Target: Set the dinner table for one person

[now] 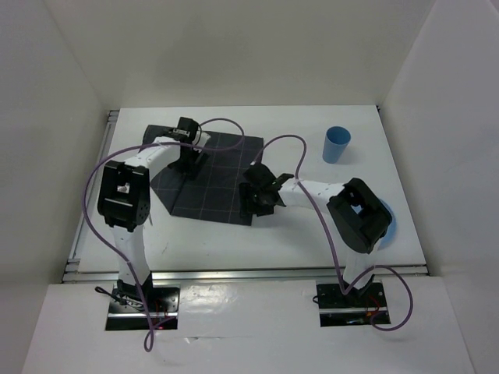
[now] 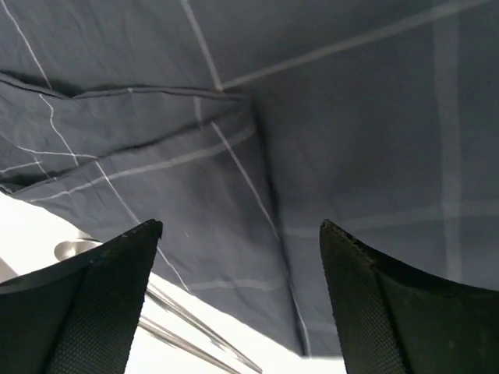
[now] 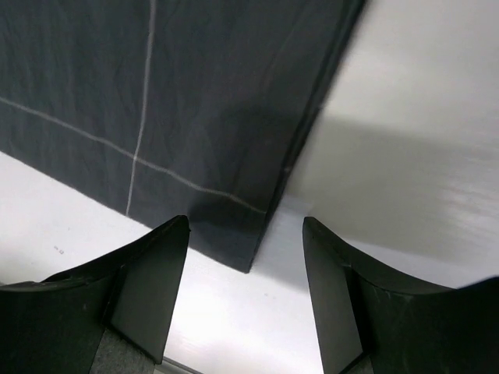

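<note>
bench (image 1: 234,248): white, flat, rectangular, aluminium rails at the 9 and 6 o'clock edges, white walls all round; fills the middle of the top view.

Dark grey checked cloth (image 1: 214,183) spread just toward 10 o'clock of bench centre, thin pale grid lines. In the left wrist view one part of the cloth folded over itself, creases toward 10 o'clock.

Blue cup (image 1: 336,145) upright at 2 o'clock, well apart from the cloth. Blue plate (image 1: 388,224) at 4 o'clock, mostly hidden under the right arm, only a rim arc showing.

Metal cutlery (image 2: 183,315) on bare white bench just beside the cloth edge, at 7 o'clock in the left wrist view; kind of pieces not clear.

Left gripper (image 1: 189,156) over the 10 o'clock part of the cloth. Fingers (image 2: 101,304) wide apart, nothing between them, cloth below the gap.

Right gripper (image 1: 260,201) at the 4 o'clock corner of the cloth. Fingers (image 3: 148,288) wide apart, nothing between them, cloth corner lying flat below the gap; contact with the cloth not determinable.
</note>
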### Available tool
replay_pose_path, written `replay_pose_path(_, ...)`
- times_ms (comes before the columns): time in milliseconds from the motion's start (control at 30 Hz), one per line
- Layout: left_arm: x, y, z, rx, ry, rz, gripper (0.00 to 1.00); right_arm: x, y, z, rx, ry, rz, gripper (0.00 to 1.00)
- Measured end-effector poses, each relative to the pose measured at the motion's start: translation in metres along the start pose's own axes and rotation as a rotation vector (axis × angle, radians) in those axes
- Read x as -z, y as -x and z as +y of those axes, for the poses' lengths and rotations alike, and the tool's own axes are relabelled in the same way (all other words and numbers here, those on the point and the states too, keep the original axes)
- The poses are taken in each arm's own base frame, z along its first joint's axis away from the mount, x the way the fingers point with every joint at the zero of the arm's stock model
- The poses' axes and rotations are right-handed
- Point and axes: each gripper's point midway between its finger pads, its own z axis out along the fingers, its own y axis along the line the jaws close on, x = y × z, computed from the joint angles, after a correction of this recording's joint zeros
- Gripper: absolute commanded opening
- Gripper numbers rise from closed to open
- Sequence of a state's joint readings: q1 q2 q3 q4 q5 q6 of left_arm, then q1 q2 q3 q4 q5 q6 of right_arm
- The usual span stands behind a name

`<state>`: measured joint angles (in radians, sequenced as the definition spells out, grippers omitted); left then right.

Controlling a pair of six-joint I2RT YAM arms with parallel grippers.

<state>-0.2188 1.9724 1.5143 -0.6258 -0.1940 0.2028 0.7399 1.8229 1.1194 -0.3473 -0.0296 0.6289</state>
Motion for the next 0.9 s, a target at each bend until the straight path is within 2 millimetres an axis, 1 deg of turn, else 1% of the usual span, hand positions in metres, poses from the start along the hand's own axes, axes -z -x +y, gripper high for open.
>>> replay_pose_path(33,-0.007,-0.002,0.003,-0.001,0.026,0.016,0.82,0.000,-0.002,0.002,0.007,-0.005,-0.003,0.68)
replay_pose_path(100,-0.018,-0.009,0.008,-0.003,0.065,0.051,0.74,-0.001,-0.009,0.009,0.033,-0.005,-0.002,0.68)
replay_pose_path(133,-0.022,-0.012,0.009,-0.003,0.076,0.067,0.62,-0.001,-0.012,0.012,0.045,-0.007,-0.002,0.68)
replay_pose_path(200,-0.026,-0.015,0.011,0.004,0.095,0.079,0.45,-0.003,-0.016,0.019,0.068,-0.006,-0.004,0.68)
replay_pose_path(233,-0.027,-0.015,0.013,0.003,0.104,0.082,0.26,-0.004,-0.016,0.023,0.075,-0.005,-0.008,0.60)
replay_pose_path(300,-0.028,-0.016,0.014,0.009,0.114,0.082,0.05,-0.006,-0.017,0.025,0.082,-0.004,-0.006,0.43)
replay_pose_path(333,-0.029,-0.017,0.014,0.011,0.118,0.082,0.00,-0.008,-0.017,0.026,0.082,-0.003,-0.006,0.34)
replay_pose_path(367,-0.031,-0.019,0.014,0.010,0.122,0.083,0.00,-0.009,-0.017,0.025,0.076,-0.003,-0.003,0.14)
replay_pose_path(400,-0.032,-0.021,0.013,0.010,0.124,0.085,0.00,-0.010,-0.017,0.023,0.070,-0.003,0.000,0.06)
replay_pose_path(433,-0.034,-0.023,0.012,0.009,0.124,0.089,0.00,-0.011,-0.017,0.022,0.051,0.001,0.006,0.00)
replay_pose_path(500,-0.037,-0.028,0.011,0.005,0.124,0.099,0.00,-0.012,-0.015,0.019,0.019,0.014,0.013,0.00)
replay_pose_path(567,-0.034,-0.027,0.012,0.016,0.117,0.092,0.00,-0.011,-0.011,0.011,-0.026,0.032,0.018,0.00)
replay_pose_path(600,-0.031,-0.027,0.013,0.028,0.104,0.087,0.00,-0.009,-0.008,0.004,-0.053,0.032,0.020,0.00)
replay_pose_path(667,-0.021,-0.025,0.020,0.079,0.070,0.076,0.00,-0.003,0.002,-0.021,-0.122,0.013,0.012,0.00)
replay_pose_path(733,-0.002,-0.023,0.040,0.156,0.041,0.038,0.00,0.007,0.011,-0.051,-0.191,-0.028,-0.006,0.00)
replay_pose_path(767,0.012,-0.026,0.054,0.212,0.030,0.015,0.00,0.014,0.015,-0.067,-0.225,-0.054,-0.021,0.00)
replay_pose_path(800,0.027,-0.029,0.063,0.270,-0.005,-0.015,0.00,0.022,0.019,-0.078,-0.262,-0.057,-0.037,0.00)
replay_pose_path(833,0.044,-0.034,0.064,0.313,-0.046,-0.042,0.00,0.032,0.025,-0.077,-0.282,-0.032,-0.061,0.00)
replay_pose_path(900,0.071,-0.054,0.058,0.333,-0.077,-0.056,0.00,0.051,0.035,-0.069,-0.274,0.005,-0.112,0.00)
